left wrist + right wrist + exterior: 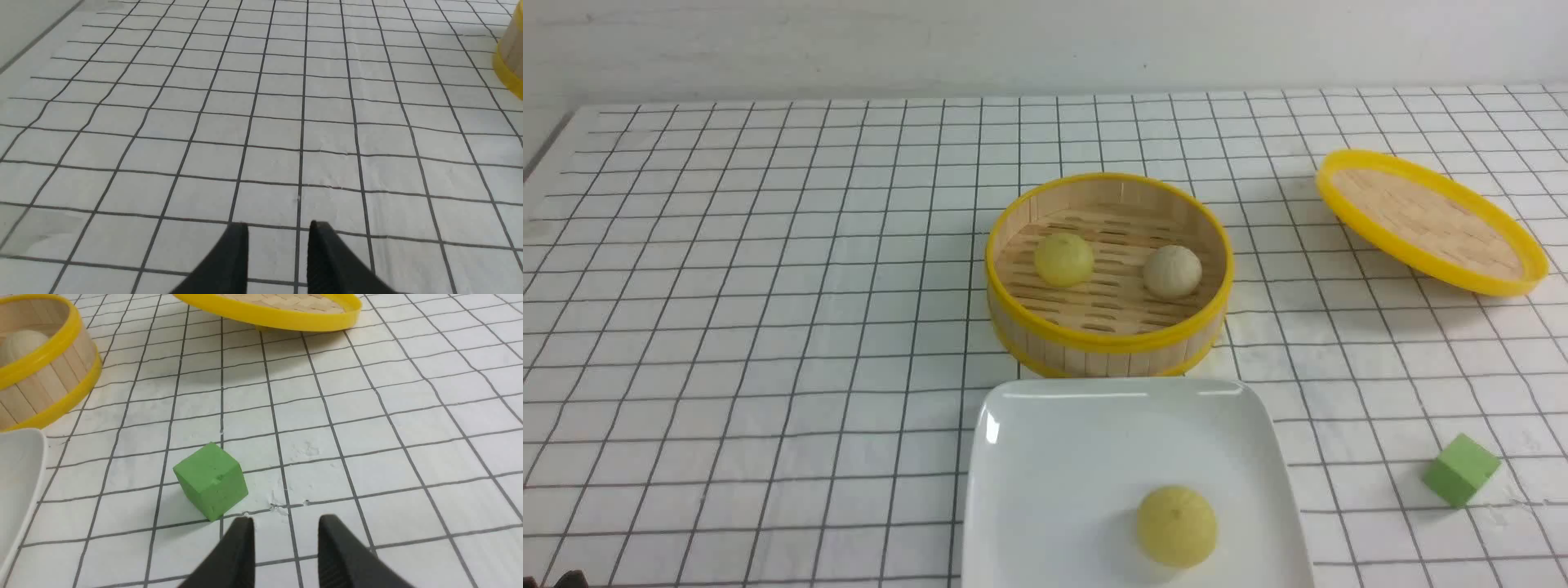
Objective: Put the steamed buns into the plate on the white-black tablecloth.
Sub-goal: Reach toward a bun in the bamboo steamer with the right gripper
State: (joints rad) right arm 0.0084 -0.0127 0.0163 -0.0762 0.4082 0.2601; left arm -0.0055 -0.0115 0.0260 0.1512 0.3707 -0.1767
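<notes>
Off to the left of the right gripper (286, 518) and beyond it, past the green cube (210, 481), stands the steamer (1111, 341) with two buns inside it. Of these the off-white bun (1173, 272) sits on the side toward that gripper, so I judge it the natural next pick for the right arm. The pale yellow bun (1063, 260) lies on the far side of it, nearer the left gripper (278, 224), ahead of that one and to its right. Which arm is truly closer to the yellow one is hard to say, since the front view shows almost nothing of either.

Both grippers stand partly open, with only bare cloth (269, 163) showing between their tips and nothing held. The buns are round, with no long axis to line up; what matters is coming down inside the raised wall. Between the two grippers, on the near side of the steamer, lies the plate (1045, 457), one yellow bun (1176, 527) already on it.
</notes>
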